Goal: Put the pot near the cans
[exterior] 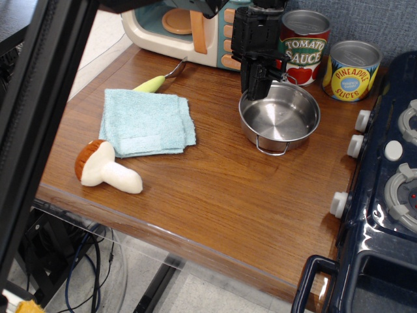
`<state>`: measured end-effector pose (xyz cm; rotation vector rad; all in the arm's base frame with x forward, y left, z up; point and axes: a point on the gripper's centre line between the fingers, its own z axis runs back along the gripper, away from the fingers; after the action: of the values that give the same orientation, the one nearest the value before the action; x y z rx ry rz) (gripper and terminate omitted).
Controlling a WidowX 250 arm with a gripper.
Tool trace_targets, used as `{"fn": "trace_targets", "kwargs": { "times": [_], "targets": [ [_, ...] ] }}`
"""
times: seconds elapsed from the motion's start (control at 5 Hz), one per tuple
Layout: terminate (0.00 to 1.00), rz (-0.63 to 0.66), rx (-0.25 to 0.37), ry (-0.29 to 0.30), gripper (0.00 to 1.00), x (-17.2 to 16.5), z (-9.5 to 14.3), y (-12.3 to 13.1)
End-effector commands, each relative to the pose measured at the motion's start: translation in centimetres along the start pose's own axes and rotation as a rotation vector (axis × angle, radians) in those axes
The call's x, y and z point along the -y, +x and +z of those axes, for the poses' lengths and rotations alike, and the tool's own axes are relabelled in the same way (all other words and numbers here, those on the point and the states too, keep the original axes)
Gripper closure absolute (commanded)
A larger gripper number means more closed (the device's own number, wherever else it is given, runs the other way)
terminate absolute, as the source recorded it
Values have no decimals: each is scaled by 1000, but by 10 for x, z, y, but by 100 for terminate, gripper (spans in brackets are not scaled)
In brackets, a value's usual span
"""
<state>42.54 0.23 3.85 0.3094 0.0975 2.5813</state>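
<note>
1. At your far left, a dark out-of-focus bar (39, 124) crosses the view diagonally, hiding part of the table edge.
2. On the wooden table (215, 202) you have a plush mushroom (104, 168) near the front-left, with a folded light-blue cloth (146, 122) just behind it.
3. Behind the cloth, a utensil with a yellow-green handle (156, 81) lies pointing toward the toy microwave (182, 23) at the back.
4. Your gripper (259, 83) hangs at the pot's back-left rim; its dark body blocks the tips, so you cannot tell whether the jaws are apart or pinching the rim.
5. The pot (280, 117) sits upright on the table, empty, one wire handle facing the front.
6. Just behind the pot stands the Tomato Sauce can (303, 45); the Pineapple Slices can (352, 70) stands to its right, close to the pot but apart from it.
7. At your right edge is the dark-blue toy stove (384, 189) with white knobs.
</note>
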Motion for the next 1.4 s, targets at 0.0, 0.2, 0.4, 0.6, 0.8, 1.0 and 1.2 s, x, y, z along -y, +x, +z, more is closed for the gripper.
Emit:
{"fn": "trace_targets", "kwargs": {
  "times": [0.0, 0.2, 0.4, 0.6, 0.8, 1.0, 1.2],
  "targets": [
    [0, -31, -46, -55, 0, -8, 29, 8],
    [0, -41, -42, -88, 0, -7, 35, 11],
    [0, -41, -54, -145, 0, -7, 51, 16],
    [0, -58, -66, -238, 0, -10, 79, 25],
    [0, -123, -119, -373, 0, -17, 99, 33],
    [0, -123, -119, -373, 0, -17, 99, 33],
    [0, -123, -119, -373, 0, -17, 99, 33]
  ]
}}
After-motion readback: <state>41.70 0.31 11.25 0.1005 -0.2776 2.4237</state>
